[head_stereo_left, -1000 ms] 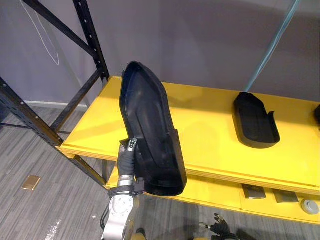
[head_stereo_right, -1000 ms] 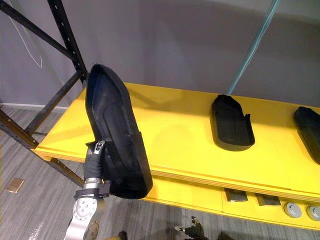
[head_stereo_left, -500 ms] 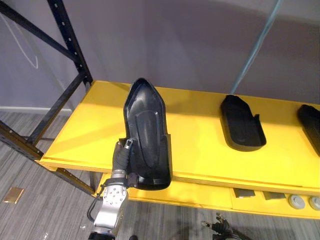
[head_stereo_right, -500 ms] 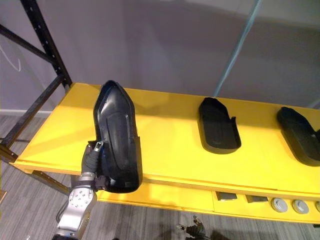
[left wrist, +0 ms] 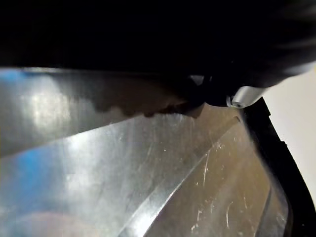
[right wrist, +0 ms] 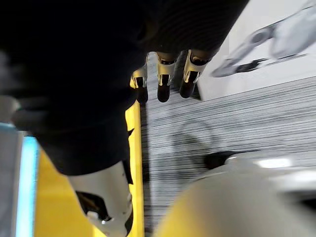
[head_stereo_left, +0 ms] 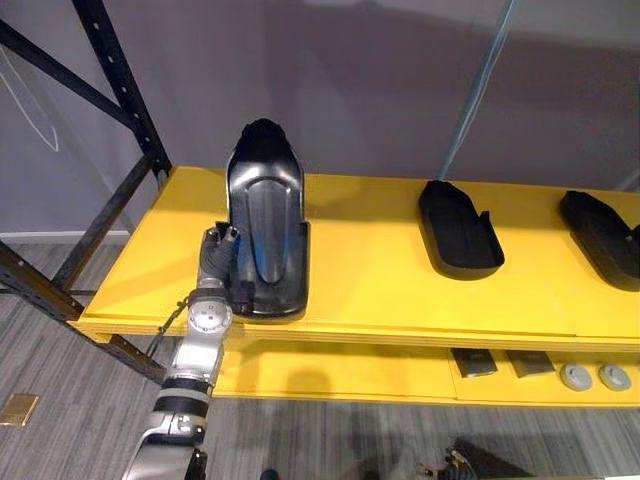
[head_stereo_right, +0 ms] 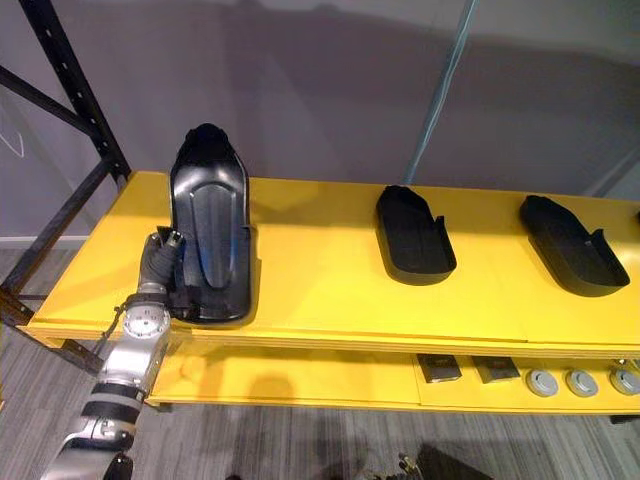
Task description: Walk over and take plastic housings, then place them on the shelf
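Plastic housing [head_stereo_left: 264, 235], black, hollow side up: on the left part of the yellow shelf [head_stereo_left: 380, 300], wide end near the front edge, narrow end toward the far wall. It does not lie flat.
Left hand [head_stereo_left: 217, 262]: at the housing's near left rim, fingers grasping that rim, thumb [left wrist: 242, 96] over the edge.
Right hand [right wrist: 190, 71]: over the grey floor [right wrist: 207, 128] just beside the shelf edge, fingers [right wrist: 164, 81] released and straight.
Second housing [head_stereo_right: 413, 235]: mid-shelf, well apart.
Third housing [head_stereo_right: 572, 244]: far right of the shelf.
Black rack upright [head_stereo_left: 120, 90]: left.
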